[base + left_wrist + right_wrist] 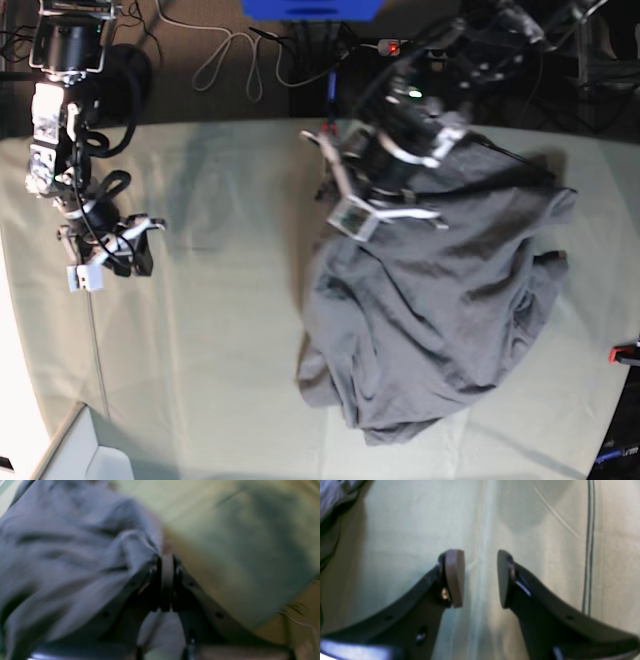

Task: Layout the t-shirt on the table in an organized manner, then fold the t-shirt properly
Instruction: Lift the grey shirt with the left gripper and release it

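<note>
Gripping a bunched fold of the t-shirt (75, 562), the left gripper (167, 562) has its two pads pressed together, grey fabric drawn up to the tips and spreading away to the left of that view. The left wrist picture is motion-blurred, so the exact seam or hem being pinched cannot be told. To the right of the closed pads lies the pale green table (225, 530) with a soft shadow across it.

The right gripper (480, 578) stands with its fingers clearly apart, a brown pad (455, 577) on one side and a darker one (503, 578) on the other, nothing between them but bare tablecloth (402, 542) and a faint crease line. A corner of the grey garment (335, 495) shows only at the upper left edge of that view, apart from the fingers. A thin cable (590, 542) runs down the right side.

The base view supplies what the wrist cameras do not: the t-shirt (440, 320) lies crumpled in a rough heap on the right half of the table (220, 330), one side lifted toward the left arm's gripper (350, 205) near the far edge. The right gripper (105, 255) hangs over the table's left part, well apart from the garment. A red clamp (625, 352) sits at the right edge. Beyond the far edge lie a white cord (235, 55) and a blue object (310, 8). The left arm's body hides part of the shirt's upper portion.
</note>
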Available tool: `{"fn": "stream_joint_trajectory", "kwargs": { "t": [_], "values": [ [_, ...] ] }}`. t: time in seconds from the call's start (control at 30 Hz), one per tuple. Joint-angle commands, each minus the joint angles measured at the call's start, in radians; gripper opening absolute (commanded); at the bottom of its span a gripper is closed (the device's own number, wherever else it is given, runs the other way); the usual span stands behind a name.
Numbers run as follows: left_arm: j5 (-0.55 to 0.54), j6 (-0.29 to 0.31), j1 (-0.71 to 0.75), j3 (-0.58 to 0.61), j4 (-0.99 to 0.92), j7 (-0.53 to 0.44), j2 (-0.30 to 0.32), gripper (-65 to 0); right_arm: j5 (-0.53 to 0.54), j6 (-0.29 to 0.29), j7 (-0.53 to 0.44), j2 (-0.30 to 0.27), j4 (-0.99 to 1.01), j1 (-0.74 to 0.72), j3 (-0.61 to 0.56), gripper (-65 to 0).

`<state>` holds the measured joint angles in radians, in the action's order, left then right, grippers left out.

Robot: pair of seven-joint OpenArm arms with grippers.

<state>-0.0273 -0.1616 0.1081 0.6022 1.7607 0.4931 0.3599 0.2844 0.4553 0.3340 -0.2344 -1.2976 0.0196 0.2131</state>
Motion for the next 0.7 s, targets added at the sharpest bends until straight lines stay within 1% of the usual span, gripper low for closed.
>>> {"fn": "stream_joint_trajectory", "kwargs": {
  "t": [0.0, 0.1, 0.17, 0.27, 0.4, 0.5, 0.57, 0.63, 0.67],
  "values": [
    [0.007, -0.005, 0.005, -0.04, 0.025, -0.026, 0.001, -65.0, 0.014, 0.0, -0.028, -0.001, -0.029, -0.016, 0.003, -42.4],
    [0.011, 0.0, 0.063, -0.187, 0.035, -0.026, 0.006, -65.0, 0.014, 0.0, -0.023, 0.042, -0.035, -0.04, 0.001, -42.5],
    [0.008, 0.001, 0.109, -0.293, 0.048, -0.026, 0.006, -65.0, 0.014, 0.0, -0.023, 0.063, -0.035, -0.046, 0.001, -42.5],
    [0.01, 0.001, 0.153, -0.417, 0.069, -0.026, 0.003, -65.0, 0.014, 0.0, -0.023, 0.089, -0.035, -0.05, -0.002, -42.5],
    [0.008, 0.001, 0.196, -0.56, 0.075, -0.017, 0.0, -64.9, 0.014, 0.0, -0.026, 0.092, -0.035, -0.051, -0.08, -42.5],
    [0.008, 0.001, 0.213, -0.608, 0.074, -0.009, -0.002, -64.8, 0.014, 0.0, -0.026, 0.092, -0.035, -0.051, -0.119, -42.5],
    [0.008, 0.001, 0.221, -0.617, 0.086, 0.031, -0.003, -61.9, 0.014, 0.0, -0.028, 0.092, -0.035, -0.051, -0.139, -42.5],
    [0.008, 0.001, 0.221, -0.621, 0.104, 0.091, -0.003, -56.1, 0.014, 0.0, -0.028, 0.092, -0.035, -0.051, -0.16, -42.5],
    [0.008, 0.001, 0.218, -0.621, 0.114, 0.132, -0.003, -51.8, 0.014, 0.0, -0.028, 0.092, -0.035, -0.051, -0.169, -42.5]
  ]
}}
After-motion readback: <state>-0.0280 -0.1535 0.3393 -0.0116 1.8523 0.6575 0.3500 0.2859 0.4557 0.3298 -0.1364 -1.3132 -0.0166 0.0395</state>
